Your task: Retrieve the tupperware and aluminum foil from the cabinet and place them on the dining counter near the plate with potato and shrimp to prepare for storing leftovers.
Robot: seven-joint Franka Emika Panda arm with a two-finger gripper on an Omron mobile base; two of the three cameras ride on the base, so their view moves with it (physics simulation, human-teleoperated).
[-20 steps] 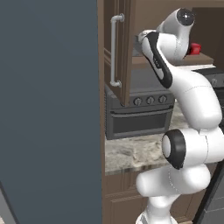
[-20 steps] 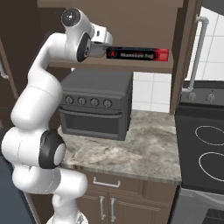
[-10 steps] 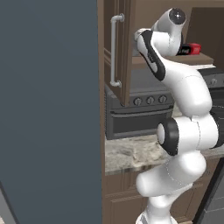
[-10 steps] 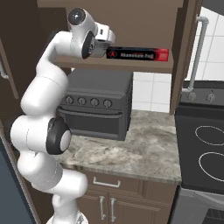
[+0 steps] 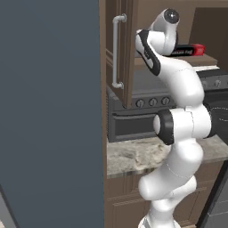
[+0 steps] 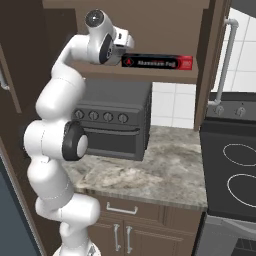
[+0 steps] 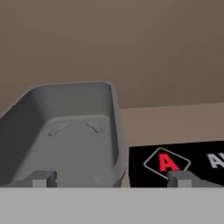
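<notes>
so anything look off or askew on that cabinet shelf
Nothing stands out. The tub sits upright and empty on the shelf, with the foil box lying flat right beside it, no damage showing. The open end effector is lined up at the tub's near right corner.

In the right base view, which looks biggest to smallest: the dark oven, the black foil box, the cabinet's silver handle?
1. Oven, clearly largest.
2. Foil box and handle: similar length, so I won't rank them; the box looks thicker.

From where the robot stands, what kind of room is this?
Most likely a home kitchen: a dark toaster oven sits on a marble worktop, a stove stands beside it, and a wooden wall cabinet hangs above.
</notes>
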